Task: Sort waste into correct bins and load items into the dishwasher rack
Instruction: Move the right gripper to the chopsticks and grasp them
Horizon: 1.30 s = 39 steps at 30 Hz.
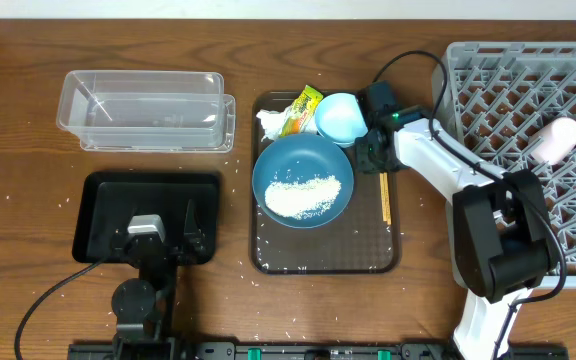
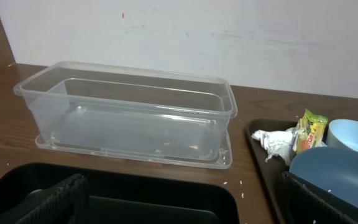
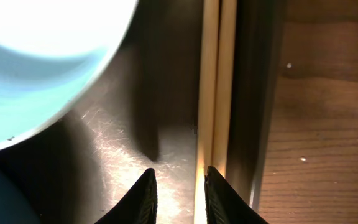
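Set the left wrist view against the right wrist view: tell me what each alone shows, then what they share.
Left wrist only: the clear tub, black tray, tissue and wrapper. Right wrist only: the chopsticks and the right end effector, jaws slightly apart. Both: the light-blue bowl, dark-blue dish and brown tray.

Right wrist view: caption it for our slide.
Right gripper poised at two chopsticks on the brown tray, light-blue bowl nearby.

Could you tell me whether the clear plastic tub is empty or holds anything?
Empty: the clear tub shows a bare floor through its walls, with nothing inside.
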Motion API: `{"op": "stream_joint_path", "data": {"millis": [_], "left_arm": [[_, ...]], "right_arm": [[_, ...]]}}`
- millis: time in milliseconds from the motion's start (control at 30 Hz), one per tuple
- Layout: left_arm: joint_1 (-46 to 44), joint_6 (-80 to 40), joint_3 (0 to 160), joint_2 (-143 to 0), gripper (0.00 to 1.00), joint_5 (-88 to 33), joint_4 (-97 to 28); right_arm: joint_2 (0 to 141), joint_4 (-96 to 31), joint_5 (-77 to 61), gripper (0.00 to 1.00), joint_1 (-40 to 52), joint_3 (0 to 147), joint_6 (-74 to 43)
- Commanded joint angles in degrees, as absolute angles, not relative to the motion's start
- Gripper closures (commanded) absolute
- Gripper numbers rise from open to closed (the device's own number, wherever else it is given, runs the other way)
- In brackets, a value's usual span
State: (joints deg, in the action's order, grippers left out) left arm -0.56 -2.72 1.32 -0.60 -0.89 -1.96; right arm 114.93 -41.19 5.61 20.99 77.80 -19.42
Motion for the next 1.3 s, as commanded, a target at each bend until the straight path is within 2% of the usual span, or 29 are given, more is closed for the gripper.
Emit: {"op": "stream_joint_path", "data": {"millis": [0,1267], "left_arm": [[-0.56,-2.02,0.23,-0.27,0.02,0.69,-4.03],[-0.56,-2.02,0.23,-0.30,0.02,0.69,-4.05]], "right_arm": [[115.48,-40.88,5.58,0.76,21.52,76.84,-20.78],[115.42,-40.27,7.53,0.76,20.12,77.28,-19.49]]}}
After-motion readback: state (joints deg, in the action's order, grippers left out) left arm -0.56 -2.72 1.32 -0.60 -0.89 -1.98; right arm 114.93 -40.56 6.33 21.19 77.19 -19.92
